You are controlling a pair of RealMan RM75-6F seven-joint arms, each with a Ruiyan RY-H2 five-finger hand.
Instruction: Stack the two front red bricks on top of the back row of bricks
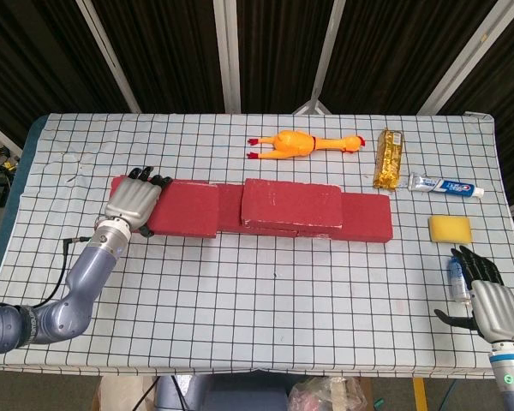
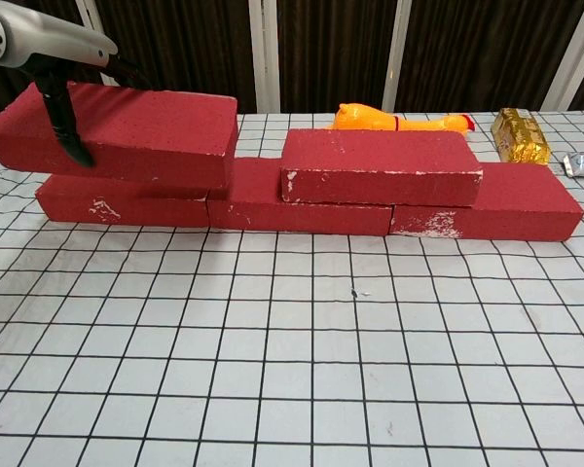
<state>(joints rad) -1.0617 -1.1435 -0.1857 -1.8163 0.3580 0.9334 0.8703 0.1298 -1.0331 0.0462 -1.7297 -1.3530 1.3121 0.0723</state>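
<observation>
Three red bricks form the back row point(image 2: 302, 212). One more red brick lies on top of it, and another is held above it. The upper left brick point(image 1: 184, 208) point(image 2: 127, 131) is held over the left end of the row. My left hand point(image 1: 135, 199) point(image 2: 64, 123) grips its left end, with the thumb down the front face and the fingers over the far edge. The other upper brick point(image 1: 291, 205) point(image 2: 380, 165) lies flat near the middle, untouched. My right hand point(image 1: 488, 295) is open and holds nothing. It rests at the table's front right, far from the bricks.
A rubber chicken point(image 1: 304, 144), a gold packet point(image 1: 389, 159) and a toothpaste tube point(image 1: 445, 186) lie behind and to the right of the bricks. A yellow sponge point(image 1: 450, 229) and a small bottle point(image 1: 457, 278) sit close to my right hand. The checked cloth point(image 1: 265, 300) covers the table.
</observation>
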